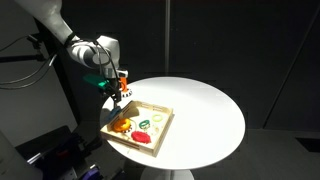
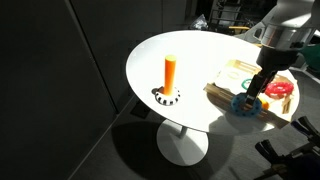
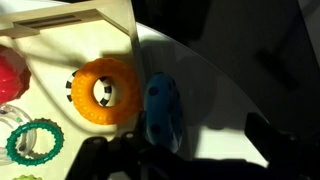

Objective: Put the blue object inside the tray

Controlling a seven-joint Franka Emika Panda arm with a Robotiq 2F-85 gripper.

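Checking feeds, I log the gripper (image 2: 252,94) directly over the blue object (image 2: 246,104) at the edge of the tray (image 3: 70,18), right of frame; it is fully open.

An exterior view looked from a distance, slightly downward, at the round white table (image 1: 205,110), arm (image 1: 85,50) at left. An exterior view faced that table (image 2: 190,55) from another side. The wrist view hovered close above the tray (image 3: 70,17), shared by all three.
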